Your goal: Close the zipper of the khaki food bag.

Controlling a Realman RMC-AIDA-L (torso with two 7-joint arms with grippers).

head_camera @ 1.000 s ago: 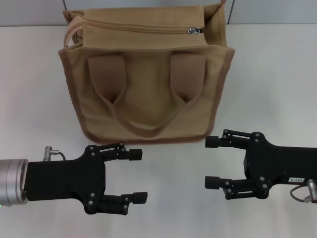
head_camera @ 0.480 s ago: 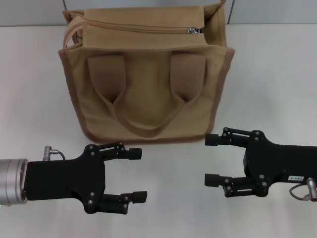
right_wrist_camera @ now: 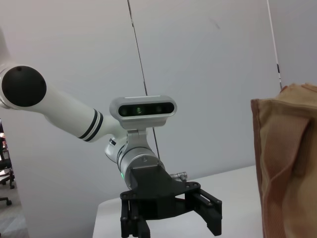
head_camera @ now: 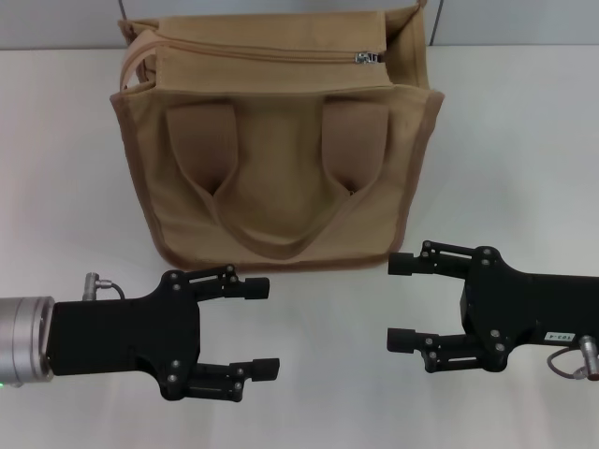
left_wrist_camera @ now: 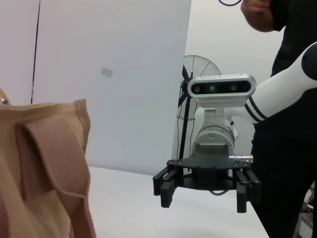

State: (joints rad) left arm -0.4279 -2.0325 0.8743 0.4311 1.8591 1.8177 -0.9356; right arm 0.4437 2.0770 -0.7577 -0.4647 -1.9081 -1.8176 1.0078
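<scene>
The khaki food bag (head_camera: pixel 276 159) stands upright at the back middle of the white table, its one looped handle hanging on its front. The zipper (head_camera: pixel 253 54) runs along its top panel, with the silver pull (head_camera: pixel 367 58) near the right end. My left gripper (head_camera: pixel 261 327) is open and empty in front of the bag's lower left corner. My right gripper (head_camera: pixel 402 303) is open and empty in front of the bag's lower right corner. The two face each other. The left wrist view shows the bag's side (left_wrist_camera: pixel 44 173) and the right gripper (left_wrist_camera: pixel 203 191). The right wrist view shows the bag's edge (right_wrist_camera: pixel 290 158) and the left gripper (right_wrist_camera: pixel 171 218).
The white table (head_camera: pixel 524 150) stretches to both sides of the bag. A grey wall rises behind it. In the left wrist view a standing fan (left_wrist_camera: pixel 198 79) and a person in black (left_wrist_camera: pixel 292 148) are beyond the table.
Nothing has moved.
</scene>
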